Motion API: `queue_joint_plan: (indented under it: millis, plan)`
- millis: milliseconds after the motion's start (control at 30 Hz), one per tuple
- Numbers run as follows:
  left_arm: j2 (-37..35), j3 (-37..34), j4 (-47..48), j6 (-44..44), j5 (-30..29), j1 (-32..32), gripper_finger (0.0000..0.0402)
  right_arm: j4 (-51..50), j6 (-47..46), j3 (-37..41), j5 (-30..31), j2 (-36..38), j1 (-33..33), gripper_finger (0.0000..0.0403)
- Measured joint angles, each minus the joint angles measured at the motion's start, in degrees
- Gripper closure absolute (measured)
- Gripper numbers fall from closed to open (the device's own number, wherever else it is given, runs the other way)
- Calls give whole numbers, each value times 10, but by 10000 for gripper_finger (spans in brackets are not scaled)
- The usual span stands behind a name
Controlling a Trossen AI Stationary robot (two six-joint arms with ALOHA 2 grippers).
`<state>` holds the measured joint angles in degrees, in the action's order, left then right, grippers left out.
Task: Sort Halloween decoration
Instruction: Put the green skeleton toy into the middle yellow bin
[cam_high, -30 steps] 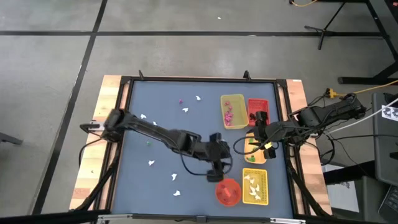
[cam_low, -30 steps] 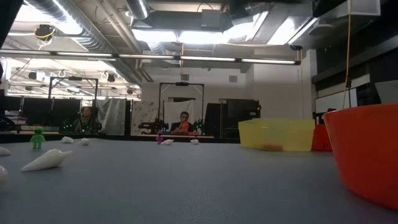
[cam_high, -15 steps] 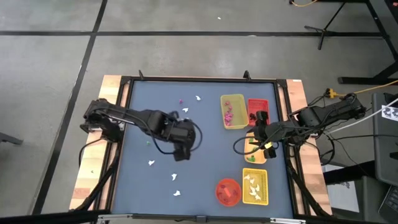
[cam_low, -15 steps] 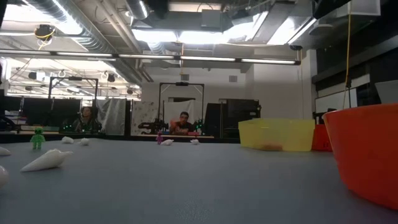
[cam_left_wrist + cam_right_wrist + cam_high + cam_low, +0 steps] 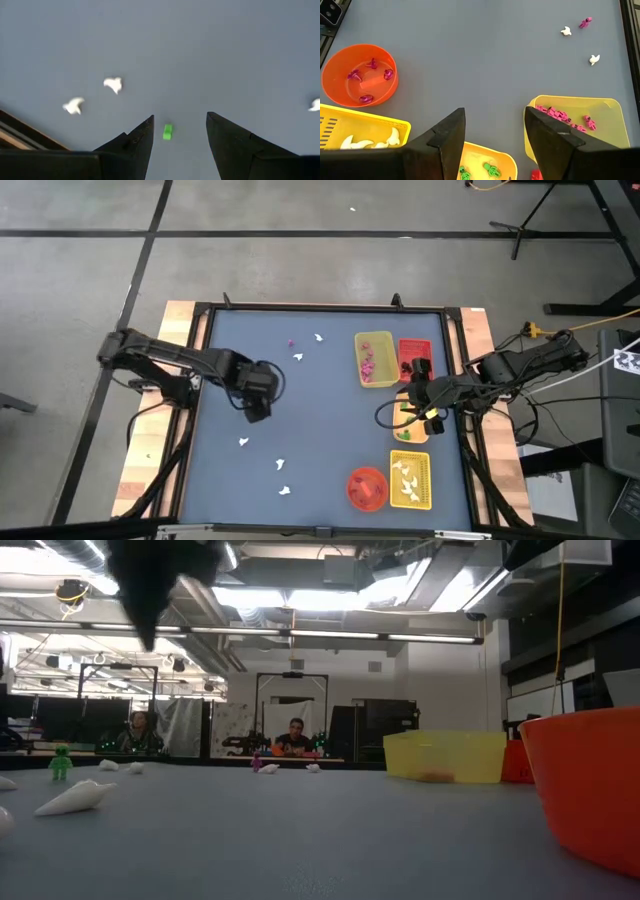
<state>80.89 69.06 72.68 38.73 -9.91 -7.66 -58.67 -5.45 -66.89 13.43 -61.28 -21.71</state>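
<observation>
Grey mat [image 5: 330,420]: L fingers [image 5: 142,137] apart above green piece [image 5: 167,131].

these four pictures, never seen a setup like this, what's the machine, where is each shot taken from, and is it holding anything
It is a two-armed robot at a blue-grey table. One picture looks straight down, one looks level across the tabletop, and two come from cameras on the wrists.

The left end effector is open above a small green piece, with white ghost shapes nearby. The right end effector is open over the trays by the right edge. Neither holds anything.

Sorted already: pink pieces in a yellow tray, white ones in another yellow tray, some in an orange bowl. Loose pieces remain on the table.
</observation>
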Motion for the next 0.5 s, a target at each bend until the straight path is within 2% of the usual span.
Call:
queue_joint_plan:
  millis: [233, 500]
  plan:
    - [-120, -176, -72, 18, 47, 35, 237, 0, 0, 0, 0, 0, 0, 198]
    - [-157, -278, -75, 48, 130, 34, 237, 0, 0, 0, 0, 0, 0, 198]
